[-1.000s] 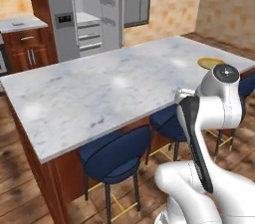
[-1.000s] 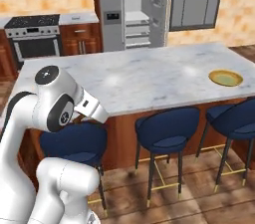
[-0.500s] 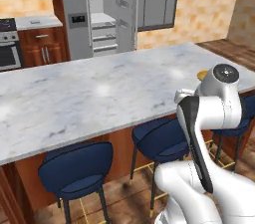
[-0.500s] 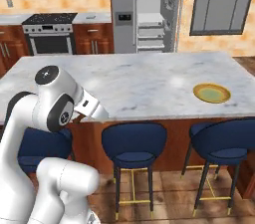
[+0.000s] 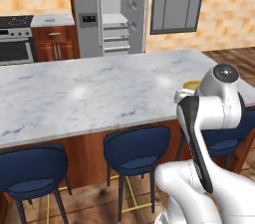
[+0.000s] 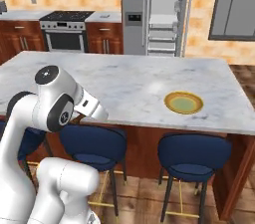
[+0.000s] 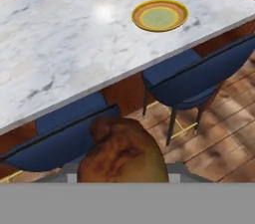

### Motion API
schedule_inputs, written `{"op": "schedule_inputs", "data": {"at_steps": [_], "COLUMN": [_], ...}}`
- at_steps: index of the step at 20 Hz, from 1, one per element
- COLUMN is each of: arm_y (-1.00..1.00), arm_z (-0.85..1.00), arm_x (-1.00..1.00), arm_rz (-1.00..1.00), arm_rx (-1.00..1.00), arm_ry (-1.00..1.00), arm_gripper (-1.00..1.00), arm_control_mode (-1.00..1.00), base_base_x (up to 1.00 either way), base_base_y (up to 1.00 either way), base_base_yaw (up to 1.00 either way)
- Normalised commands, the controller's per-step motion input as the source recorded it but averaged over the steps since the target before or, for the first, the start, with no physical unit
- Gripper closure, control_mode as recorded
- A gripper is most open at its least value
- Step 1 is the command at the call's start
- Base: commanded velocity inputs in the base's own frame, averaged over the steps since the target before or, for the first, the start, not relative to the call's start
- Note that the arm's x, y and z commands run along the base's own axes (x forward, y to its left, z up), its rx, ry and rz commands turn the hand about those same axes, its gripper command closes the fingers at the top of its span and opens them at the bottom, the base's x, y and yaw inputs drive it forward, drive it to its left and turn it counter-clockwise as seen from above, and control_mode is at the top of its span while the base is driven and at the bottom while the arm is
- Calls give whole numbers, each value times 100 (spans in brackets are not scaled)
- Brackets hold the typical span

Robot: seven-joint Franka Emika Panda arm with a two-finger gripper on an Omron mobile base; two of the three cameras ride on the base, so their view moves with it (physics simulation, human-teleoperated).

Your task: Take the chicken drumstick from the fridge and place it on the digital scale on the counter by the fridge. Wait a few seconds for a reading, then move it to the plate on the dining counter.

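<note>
Lumpy dark-brown chicken drumstick (image 7: 122, 156) (mottled, glossy) sits clenched in the claw (image 7: 122, 178).

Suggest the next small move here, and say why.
Probably carry the chicken drumstick, held in the gripper, up and forward over the dining counter toward the plate: the plate is bare, and the drumstick hangs below the counter edge above the stools.

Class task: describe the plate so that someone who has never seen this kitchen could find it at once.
Find the long marble dining counter with blue stools tucked under it. Near its right end lies the plate: round, flat, pale green with an orange and yellow rim, the one coloured thing on the pale top.
</note>
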Motion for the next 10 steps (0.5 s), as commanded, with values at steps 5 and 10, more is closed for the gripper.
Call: {"op": "schedule_inputs", "data": {"at_steps": [5,10], "arm_y": [0,0], "arm_z": [0,0], "arm_x": [0,0], "arm_rz": [0,0], "arm_rx": [0,0], "arm_ry": [0,0], "arm_gripper": [100,100], "arm_control_mode": [100,100], "base_base_x": [31,51], "base_base_y": [-100,-100], "base_base_yaw": [36,33]}}
